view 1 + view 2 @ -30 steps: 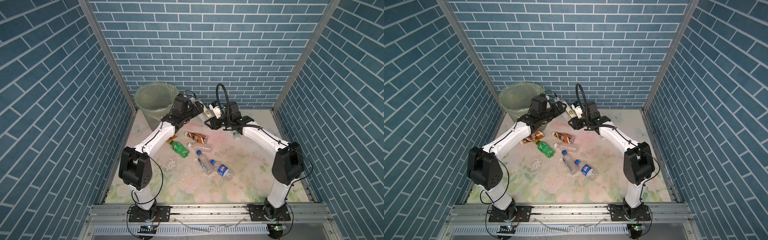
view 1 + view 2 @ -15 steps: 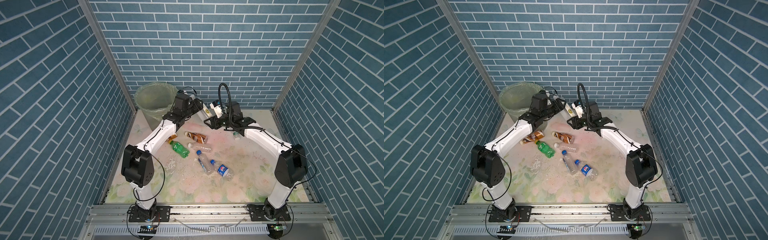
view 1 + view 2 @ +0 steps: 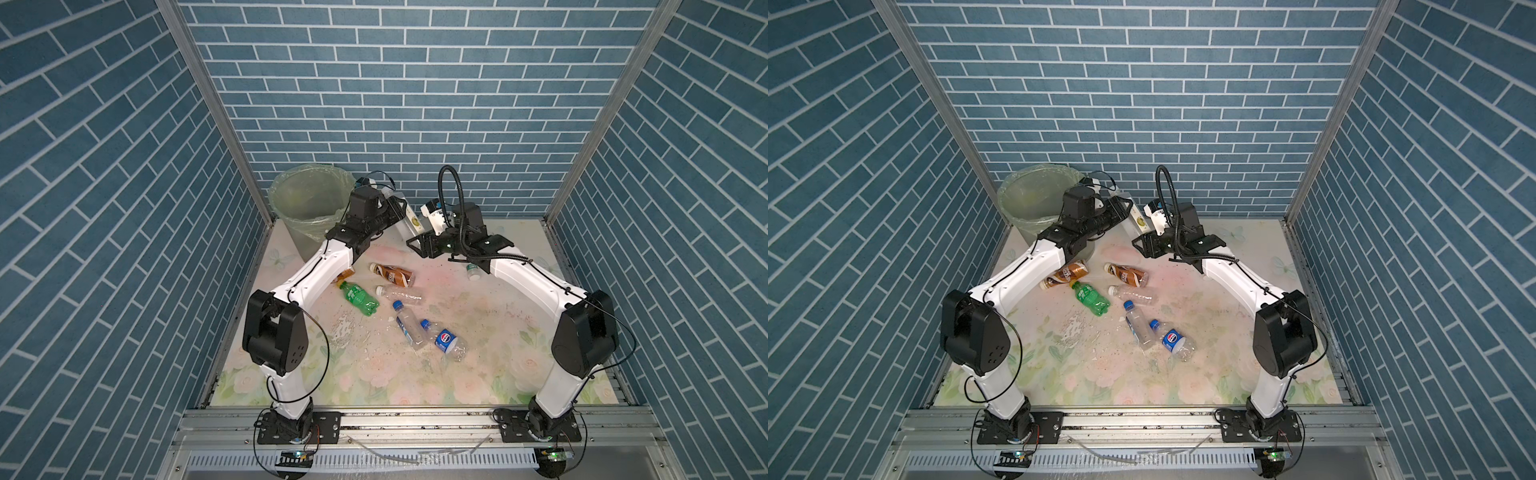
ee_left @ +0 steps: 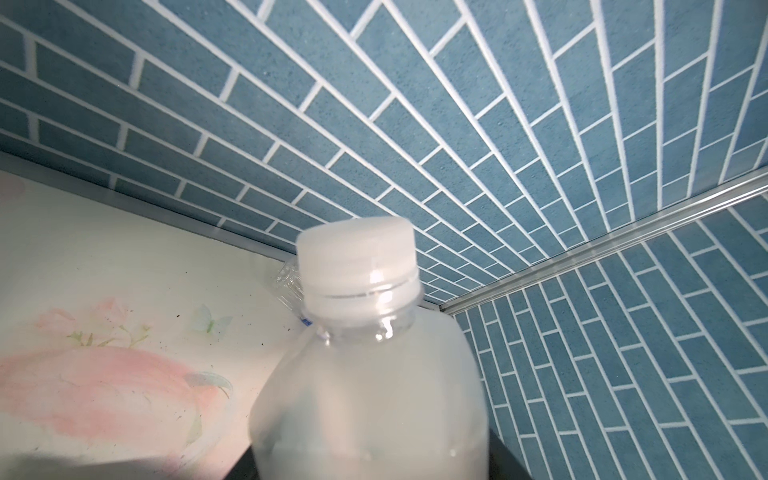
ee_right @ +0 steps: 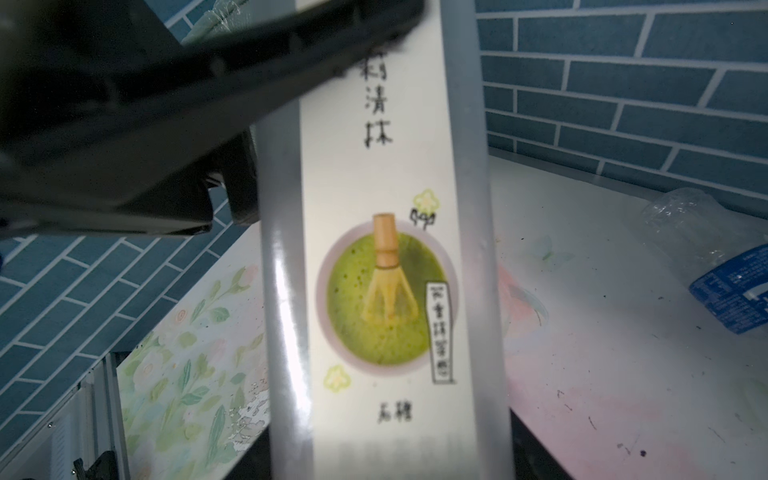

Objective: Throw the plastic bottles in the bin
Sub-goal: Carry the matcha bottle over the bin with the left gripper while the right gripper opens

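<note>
Left pincer (image 3: 397, 206) has edged further onto the white-labelled bottle (image 3: 409, 222) since a second ago. It now grips the upper half, and one left finger (image 5: 208, 83) lies across the top of the label in the right wrist view.

Bottle hangs tilted above the far middle of the surface (image 3: 478, 374), clear of it and just beside the bin (image 3: 291, 199), white cap (image 4: 357, 253) toward the back wall.

Right pincer (image 3: 420, 246) sits at the bottle's lower end — pressing or standing off, cannot tell.

Both arms rise from the near rail, shoulder blocks hunched, white forearms slanting inward to meet at the bottle like an arch. Left wrist is close by the bin's rim.

Loose on the surface: green bottle (image 3: 358, 298), brown-labelled bottle (image 3: 392, 274), two blue-capped bottles (image 3: 409, 328) side by side.
</note>
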Available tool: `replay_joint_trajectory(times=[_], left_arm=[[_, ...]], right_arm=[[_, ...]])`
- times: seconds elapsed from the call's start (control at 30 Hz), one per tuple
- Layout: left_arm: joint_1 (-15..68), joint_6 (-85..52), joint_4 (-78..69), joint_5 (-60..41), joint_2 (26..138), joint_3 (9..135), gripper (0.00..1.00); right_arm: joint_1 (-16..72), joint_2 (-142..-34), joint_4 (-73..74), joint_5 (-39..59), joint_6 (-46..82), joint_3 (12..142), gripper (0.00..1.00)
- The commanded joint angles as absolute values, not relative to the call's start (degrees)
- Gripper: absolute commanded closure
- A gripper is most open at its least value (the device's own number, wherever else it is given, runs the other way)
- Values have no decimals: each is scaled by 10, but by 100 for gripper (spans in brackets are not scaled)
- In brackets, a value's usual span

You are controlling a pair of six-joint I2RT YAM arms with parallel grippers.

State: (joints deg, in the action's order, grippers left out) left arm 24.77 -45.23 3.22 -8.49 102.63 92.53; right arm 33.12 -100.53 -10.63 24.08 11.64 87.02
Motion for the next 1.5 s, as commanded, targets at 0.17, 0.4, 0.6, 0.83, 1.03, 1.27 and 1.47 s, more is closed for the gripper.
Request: replay_joint_trajectory(times=[0.17,0.4,0.6,0.83,1.03,1.27,1.47], left_arm=[[242,-364,86,-54,1008,987,43],[236,-270,128,-6,1000,1073,43],[216,-198,157,44,996,1150,42],[144,-165,162,50,990,1216,40],[96,-121,161,68,983,1308,42],[67,-114,138,75,984,1317,42],[40,-149,117,81,1023,1204,37]], right_arm=[[336,-942,-75,233,114,865,16],[339,-921,-62,214,112,872,7],[347,-939,-55,221,116,920,1],[359,-967,-61,238,113,997,1],[360,-977,-59,245,113,1011,1],[360,-983,-57,245,112,998,1],[360,-982,-61,248,112,986,1]])
